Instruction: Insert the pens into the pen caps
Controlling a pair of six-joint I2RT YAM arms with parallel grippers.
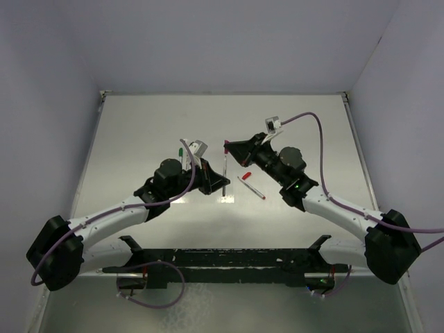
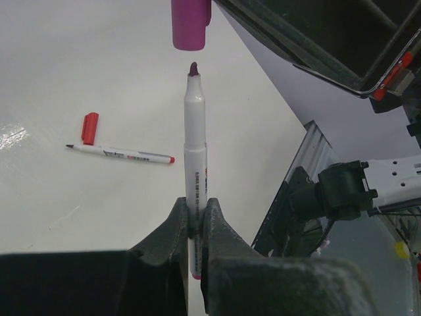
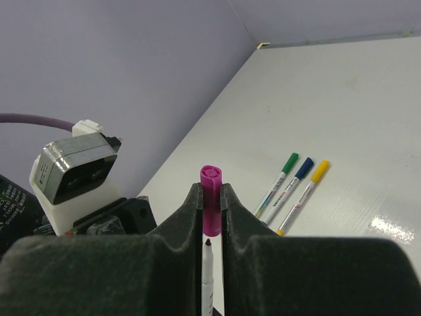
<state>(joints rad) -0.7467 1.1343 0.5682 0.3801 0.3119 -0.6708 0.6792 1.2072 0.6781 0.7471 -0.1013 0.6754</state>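
Note:
My left gripper (image 2: 196, 220) is shut on the purple pen (image 2: 195, 151), held with its uncapped dark tip pointing away from me. My right gripper (image 3: 211, 201) is shut on the purple cap (image 3: 211, 197), its open end facing the pen tip (image 3: 208, 245) with a small gap between them. In the top view the pen (image 1: 226, 170) runs from the left gripper (image 1: 225, 184) to the right gripper (image 1: 228, 146). The red pen (image 2: 122, 153) lies uncapped on the table with the red cap (image 2: 89, 128) beside its tip. The green (image 3: 279, 181), blue (image 3: 294, 181) and yellow (image 3: 304, 194) pens lie capped, side by side.
The white table (image 1: 139, 132) has a raised edge on the left and back, with grey walls around it. The three capped pens lie just behind the left wrist (image 1: 182, 154). The red pen (image 1: 252, 187) lies between the two arms.

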